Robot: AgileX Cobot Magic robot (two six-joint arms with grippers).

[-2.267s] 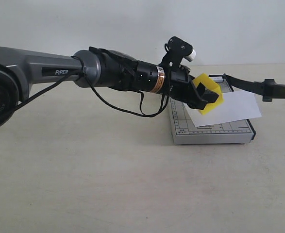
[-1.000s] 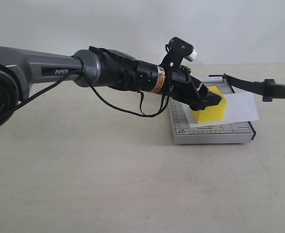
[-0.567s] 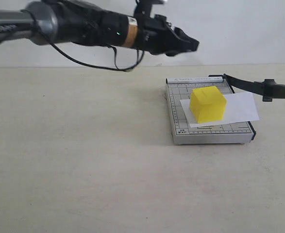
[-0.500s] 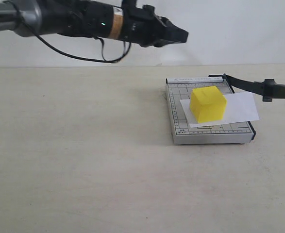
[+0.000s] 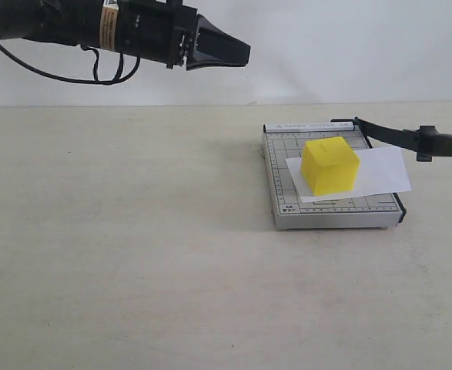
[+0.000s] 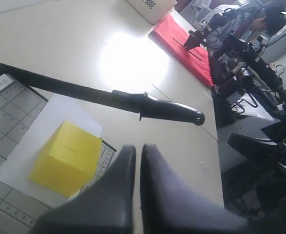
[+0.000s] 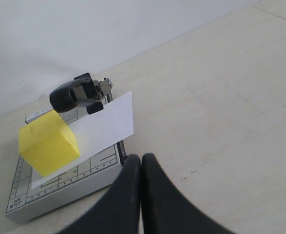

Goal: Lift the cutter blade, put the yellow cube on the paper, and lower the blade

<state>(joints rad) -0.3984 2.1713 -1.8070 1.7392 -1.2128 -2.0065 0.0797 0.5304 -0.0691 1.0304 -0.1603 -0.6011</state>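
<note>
Yellow cube (image 5: 329, 164) sits on the white paper (image 5: 383, 171), which lies on the grey gridded board (image 5: 283, 189), right of centre in the exterior view. Cutter blade (image 5: 399, 136) is raised, its handle reaching the right edge. Left gripper (image 5: 246, 54) is upper left, in the air, well apart from the cube, fingers pressed together, holding nothing. Right gripper (image 7: 141, 158) shows only in the two wrist views, fingers together, empty.

The tabletop (image 5: 133, 231) carries one grey gridded board (image 5: 283, 181), one cutter blade (image 5: 395, 136), one sheet of white paper (image 5: 383, 171) and one yellow cube (image 5: 329, 164), and two grippers show: one left gripper (image 5: 245, 52), one right gripper (image 7: 141, 158).
</note>
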